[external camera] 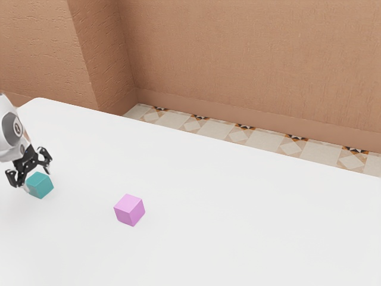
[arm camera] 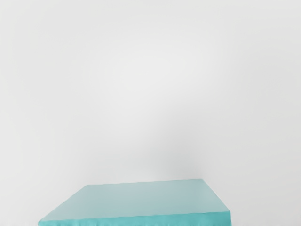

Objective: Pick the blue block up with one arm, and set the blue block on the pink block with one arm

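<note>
A glossy white, rounded wrist housing [external camera: 5, 146] is seen, set with a grey circular joint cap [external camera: 13, 126] ringed in a darker tone. A black two-finger claw [external camera: 27, 170] is mounted beneath it, angular and flecked with small pale spots.

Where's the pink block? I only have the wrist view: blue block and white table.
Observer: The pink block sits on the table, toward the exterior view's right of the blue block and apart from it.
Operator: Anything stacked on it?
Observer: No, its top is bare.
Operator: Where's the gripper?
Observer: The gripper is right over the blue block, near the exterior view's left edge.
</note>
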Controlling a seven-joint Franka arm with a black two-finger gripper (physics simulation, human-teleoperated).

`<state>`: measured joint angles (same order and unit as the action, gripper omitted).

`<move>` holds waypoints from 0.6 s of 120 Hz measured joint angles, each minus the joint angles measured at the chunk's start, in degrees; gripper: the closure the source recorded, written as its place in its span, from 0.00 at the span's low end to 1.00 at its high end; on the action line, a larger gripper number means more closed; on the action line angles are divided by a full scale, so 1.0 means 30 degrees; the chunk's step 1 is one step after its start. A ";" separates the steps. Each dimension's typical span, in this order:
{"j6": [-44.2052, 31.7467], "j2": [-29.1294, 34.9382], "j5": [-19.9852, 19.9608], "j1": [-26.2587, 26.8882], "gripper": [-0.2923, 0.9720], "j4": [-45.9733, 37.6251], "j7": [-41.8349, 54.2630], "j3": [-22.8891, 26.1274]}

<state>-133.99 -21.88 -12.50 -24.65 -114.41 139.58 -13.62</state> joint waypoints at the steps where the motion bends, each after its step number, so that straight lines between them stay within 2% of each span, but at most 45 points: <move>1: 0.0000 -0.0031 -0.0005 -0.0007 0.23 0.0006 0.0000 0.0000; 30: -0.0008 -0.0767 -0.0096 -0.0182 0.23 0.0296 0.0014 0.0019; 37: -0.0010 -0.0781 -0.0104 -0.0188 0.28 0.0303 0.0019 0.0030; 52: -0.0016 -0.0775 -0.0116 -0.0190 0.46 0.0307 0.0035 0.0056; 72: -0.0108 -0.0475 -0.0226 -0.0207 0.52 0.0301 0.0230 0.0363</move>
<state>-134.32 -23.31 -13.18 -25.27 -113.50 140.27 -12.53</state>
